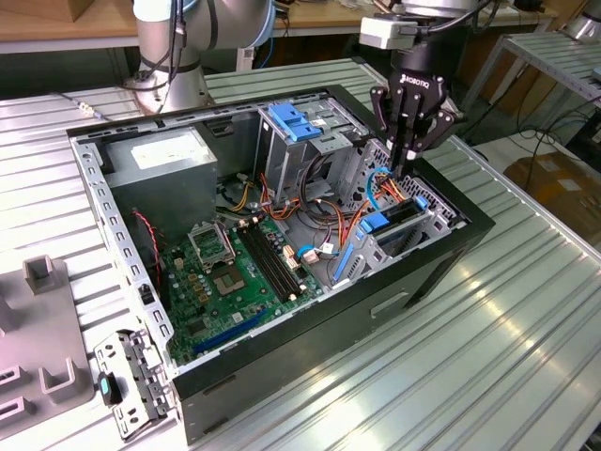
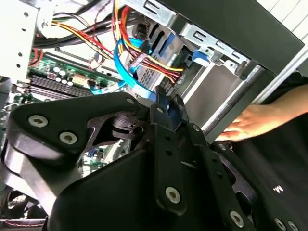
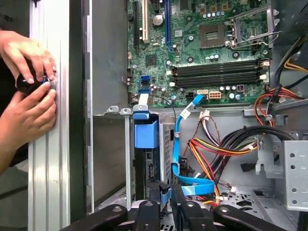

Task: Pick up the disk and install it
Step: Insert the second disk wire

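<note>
Gripper [image 1: 402, 169] fingers closed on the blue cable above the disk [image 3: 146, 166], which stands upright in its bay; judged best pressed straight down, clear of adjacent cables [image 3: 211, 144]

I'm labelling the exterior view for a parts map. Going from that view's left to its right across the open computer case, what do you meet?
Grey power-supply box → motherboard → blue latch on the drive cage → the pincer reaching down above the disk standing in its bay.

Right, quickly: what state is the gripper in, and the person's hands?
Gripper: closed on the blue cable.
Person's hands: both holding a small dark object.
</note>
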`<state>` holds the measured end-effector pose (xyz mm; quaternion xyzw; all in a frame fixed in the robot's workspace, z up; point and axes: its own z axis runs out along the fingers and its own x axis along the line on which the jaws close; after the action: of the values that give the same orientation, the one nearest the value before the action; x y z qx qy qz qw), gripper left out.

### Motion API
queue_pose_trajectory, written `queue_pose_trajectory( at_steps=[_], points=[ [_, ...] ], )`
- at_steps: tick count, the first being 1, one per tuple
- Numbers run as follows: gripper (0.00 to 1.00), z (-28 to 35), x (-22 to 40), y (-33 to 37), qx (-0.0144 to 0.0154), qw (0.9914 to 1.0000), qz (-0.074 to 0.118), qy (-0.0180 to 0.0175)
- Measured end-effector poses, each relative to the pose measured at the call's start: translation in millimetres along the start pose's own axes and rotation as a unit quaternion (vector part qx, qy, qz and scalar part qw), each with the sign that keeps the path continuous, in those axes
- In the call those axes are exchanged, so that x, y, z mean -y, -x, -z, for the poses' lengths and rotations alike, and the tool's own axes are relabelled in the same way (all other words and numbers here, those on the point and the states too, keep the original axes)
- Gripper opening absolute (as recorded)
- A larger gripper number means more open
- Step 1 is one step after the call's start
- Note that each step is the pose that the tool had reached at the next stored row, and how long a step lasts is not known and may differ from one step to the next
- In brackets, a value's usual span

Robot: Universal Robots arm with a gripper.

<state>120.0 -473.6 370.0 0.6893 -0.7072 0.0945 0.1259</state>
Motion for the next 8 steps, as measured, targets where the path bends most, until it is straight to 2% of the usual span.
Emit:
queue_pose_trajectory(
  at_steps=[1, 2, 4, 5, 8],
  points=[
    [0.24, -1.2, 0.1, 0.4, -0.0043, 0.99999, 0.000, -0.0001],
    [0.24, -2.1, 0.1, 0.7, -0.0062, 0.99998, 0.000, -0.0001],
    [0.23, -3.5, 0.1, 1.2, -0.0069, 0.99998, 0.000, -0.0001],
    [0.16, -4.0, 0.2, 1.3, -0.0071, 0.99997, 0.000, -0.0002],
    [0.16, -6.2, -0.7, -1.3, -0.0062, 0.99998, 0.000, -0.0009]
  ],
)
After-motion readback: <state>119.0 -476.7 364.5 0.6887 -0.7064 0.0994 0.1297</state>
